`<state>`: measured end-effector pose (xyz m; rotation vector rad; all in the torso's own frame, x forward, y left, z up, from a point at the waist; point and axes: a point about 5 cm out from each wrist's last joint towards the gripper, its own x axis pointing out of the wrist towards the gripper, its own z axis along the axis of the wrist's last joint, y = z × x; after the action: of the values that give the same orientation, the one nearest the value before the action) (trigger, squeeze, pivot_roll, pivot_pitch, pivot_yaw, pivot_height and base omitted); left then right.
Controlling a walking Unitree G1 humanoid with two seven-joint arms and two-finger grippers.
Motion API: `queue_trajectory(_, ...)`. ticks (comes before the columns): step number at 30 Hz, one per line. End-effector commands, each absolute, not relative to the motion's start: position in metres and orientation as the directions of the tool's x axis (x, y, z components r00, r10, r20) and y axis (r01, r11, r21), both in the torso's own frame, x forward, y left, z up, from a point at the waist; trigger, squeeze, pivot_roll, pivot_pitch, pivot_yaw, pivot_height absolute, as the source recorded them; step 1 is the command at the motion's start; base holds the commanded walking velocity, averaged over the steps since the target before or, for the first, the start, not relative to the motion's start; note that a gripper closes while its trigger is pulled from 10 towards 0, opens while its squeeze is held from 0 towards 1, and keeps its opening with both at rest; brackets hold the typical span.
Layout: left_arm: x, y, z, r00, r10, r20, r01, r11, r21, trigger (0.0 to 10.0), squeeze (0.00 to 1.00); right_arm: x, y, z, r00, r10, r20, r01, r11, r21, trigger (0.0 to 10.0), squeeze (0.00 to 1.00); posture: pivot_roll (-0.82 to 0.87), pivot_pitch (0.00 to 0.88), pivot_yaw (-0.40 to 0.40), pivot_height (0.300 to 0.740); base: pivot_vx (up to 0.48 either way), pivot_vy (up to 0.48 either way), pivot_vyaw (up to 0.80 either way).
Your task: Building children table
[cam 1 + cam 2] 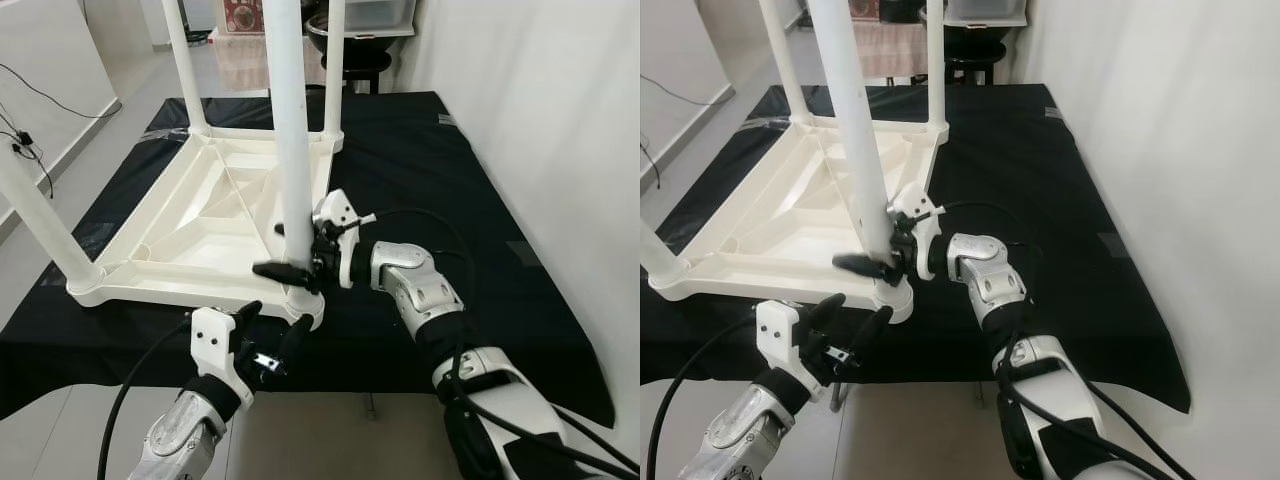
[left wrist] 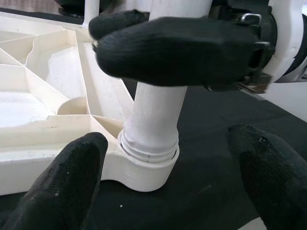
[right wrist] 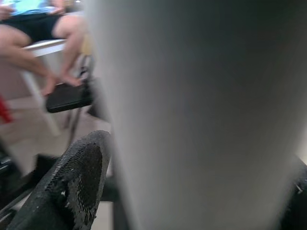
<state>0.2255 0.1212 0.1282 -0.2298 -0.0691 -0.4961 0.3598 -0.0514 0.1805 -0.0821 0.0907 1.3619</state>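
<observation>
A white children's table (image 1: 200,230) lies upside down on a black-covered surface, its legs pointing up. The near right leg (image 1: 290,130) stands in its corner socket (image 2: 144,172). My right gripper (image 1: 292,255) is open around this leg just above the socket, one finger in front and one behind. In the right wrist view the leg (image 3: 201,115) sits close beside a black finger (image 3: 72,182). My left gripper (image 1: 272,325) is open just below and in front of the same corner, its fingertips (image 2: 67,182) spread to either side of the socket without touching it.
The black cloth (image 1: 450,180) extends to the right of the white table, up to a white wall. A black stool (image 1: 355,60) and a storage box (image 1: 240,50) stand beyond the far edge. Cables (image 1: 20,130) lie on the floor at left. A seated person's legs (image 3: 48,43) show in the background.
</observation>
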Motion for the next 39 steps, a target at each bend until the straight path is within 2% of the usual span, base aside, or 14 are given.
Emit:
queue_trajectory(1,0.225,0.121,0.124,0.883,-0.458,0.107,0.47,0.858,-0.208,10.0,0.0,0.36,-0.046,0.186,0.148,0.983,-0.106,-0.989,0.15,0.01,10.0,0.0,0.02,0.046,-0.009,0.74,0.0,0.0,0.0)
queue_trajectory(2,0.225,0.121,0.124,0.883,-0.458,0.107,0.47,0.858,-0.208,10.0,0.0,0.36,-0.046,0.186,0.148,0.983,-0.106,-0.989,0.15,0.01,10.0,0.0,0.02,0.046,-0.009,0.74,0.0,0.0,0.0)
queue_trajectory(3,0.225,0.12,0.123,0.883,-0.458,0.106,0.47,0.858,-0.208,10.0,0.0,0.362,-0.045,0.188,0.148,0.983,-0.108,-0.988,0.151,0.017,3.5,0.0,0.02,0.046,-0.011,0.74,0.0,0.0,0.0)
queue_trajectory(4,0.225,0.12,0.123,0.882,-0.459,0.105,0.47,0.858,-0.208,10.0,0.0,0.363,-0.045,0.189,0.154,0.982,-0.106,-0.987,0.158,0.023,0.0,0.0,0.02,0.045,-0.011,0.74,0.0,0.0,0.0)
queue_trajectory(10,0.225,0.118,0.123,0.881,-0.461,0.104,0.472,0.856,-0.209,10.0,0.0,0.366,-0.048,0.192,0.152,0.984,-0.089,-0.987,0.156,0.046,0.0,0.0,0.02,0.045,-0.011,0.74,0.0,0.0,0.0)
queue_trajectory(20,0.222,0.117,0.123,0.881,-0.461,0.107,0.473,0.855,-0.212,10.0,0.0,0.375,-0.079,0.183,0.409,0.912,-0.027,-0.913,0.408,-0.022,0.0,0.0,0.02,0.055,-0.019,0.74,0.0,0.0,0.0)
queue_trajectory(21,0.221,0.118,0.124,0.881,-0.46,0.108,0.472,0.855,-0.213,10.0,0.0,0.365,-0.086,0.153,0.751,0.656,-0.075,-0.656,0.754,0.029,0.0,0.0,0.01,0.073,-0.031,0.74,0.0,0.0,0.0)
queue_trajectory(22,0.221,0.118,0.124,0.881,-0.46,0.108,0.472,0.855,-0.213,10.0,0.0,0.365,-0.086,0.153,0.751,0.656,-0.075,-0.656,0.754,0.029,0.0,0.0,0.01,0.073,-0.031,0.74,0.0,0.0,0.0)
queue_trajectory(23,0.22,0.12,0.125,0.882,-0.459,0.109,0.472,0.855,-0.214,10.0,0.0,0.341,-0.09,0.13,0.863,0.492,-0.115,-0.49,0.871,0.045,0.0,0.0,0.01,0.096,-0.002,0.74,0.0,0.0,0.0)
queue_trajectory(26,0.219,0.12,0.125,0.88,-0.463,0.107,0.475,0.854,-0.214,10.0,0.0,0.315,-0.078,0.115,0.884,0.445,-0.144,-0.446,0.895,0.026,0.0,0.0,0.0,0.075,-0.011,0.74,0.0,0.0,0.0)
queue_trajectory(35,0.221,0.119,0.125,0.882,-0.458,0.109,0.471,0.856,-0.212,10.0,0.0,0.327,-0.052,0.129,0.836,0.542,-0.089,-0.543,0.839,0.012,0.0,0.0,0.01,0.076,-0.017,0.74,0.0,0.0,0.0)
queue_trajectory(36,0.221,0.119,0.126,0.883,-0.455,0.111,0.469,0.858,-0.212,10.0,0.0,0.331,-0.048,0.141,0.798,0.601,-0.05,-0.601,0.799,0.011,10.0,1.0,0.01,0.073,-0.02,0.74,0.0,0.0,0.0)
queue_trajectory(38,0.221,0.119,0.126,0.883,-0.456,0.112,0.469,0.857,-0.212,10.0,0.0,0.331,-0.047,0.148,0.783,0.621,-0.033,-0.621,0.783,0.011,10.0,1.0,0.01,0.072,-0.021,0.74,0.0,0.0,0.0)
queue_trajectory(39,0.222,0.119,0.125,0.882,-0.457,0.111,0.47,0.857,-0.212,10.0,0.0,0.334,-0.044,0.164,0.678,0.735,0.02,-0.735,0.676,0.046,10.0,1.0,0.01,0.067,-0.018,0.74,0.0,0.0,0.0)
